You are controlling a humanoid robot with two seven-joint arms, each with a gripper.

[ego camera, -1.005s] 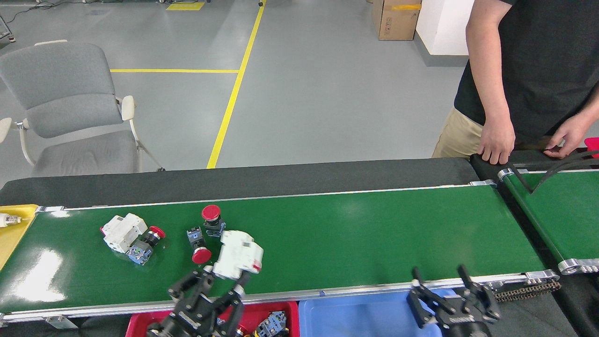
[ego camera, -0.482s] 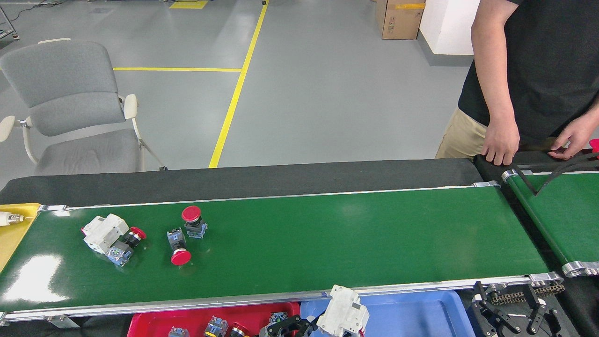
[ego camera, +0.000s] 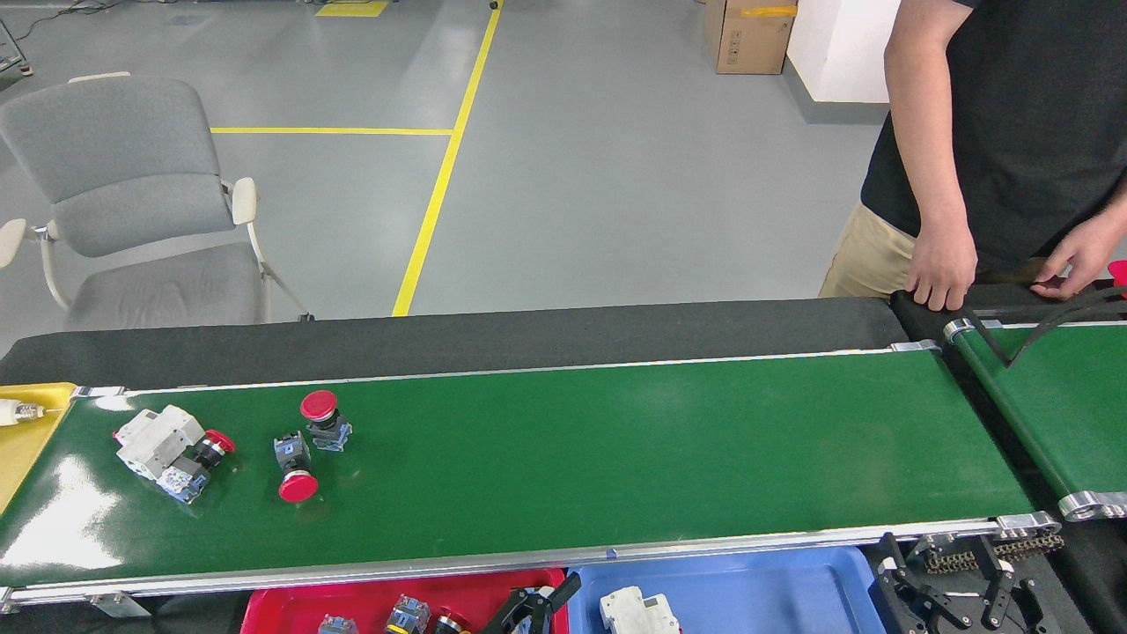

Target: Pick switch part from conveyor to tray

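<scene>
The conveyor (ego camera: 616, 440) is a wide glossy green belt with silver rails. Toward its left end lie a white breaker-type switch part (ego camera: 157, 438), a small red-button switch (ego camera: 204, 451) touching it, and two red mushroom-button switches (ego camera: 321, 418) (ego camera: 295, 467). Below the near rail sits a blue tray (ego camera: 757, 586) with one white switch part (ego camera: 638, 610) lying in it. My left gripper (ego camera: 539, 600) is open and empty over the seam between the red and blue trays, just left of that white part. At the bottom right, off the belt, my right gripper (ego camera: 946, 583) is open and empty.
A red tray (ego camera: 273, 608) with several small switches sits left of the blue one. A yellow tray (ego camera: 26, 431) is at the belt's left end. A narrower green belt (ego camera: 1057, 405) lies right. A person stands behind it, one hand (ego camera: 940, 277) on the edge. A grey chair (ego camera: 123, 194) stands far left.
My left gripper carried the white switch part off the belt, let it go into the blue tray and opened. The parts on the belt drifted left. My right gripper moved to the right.
</scene>
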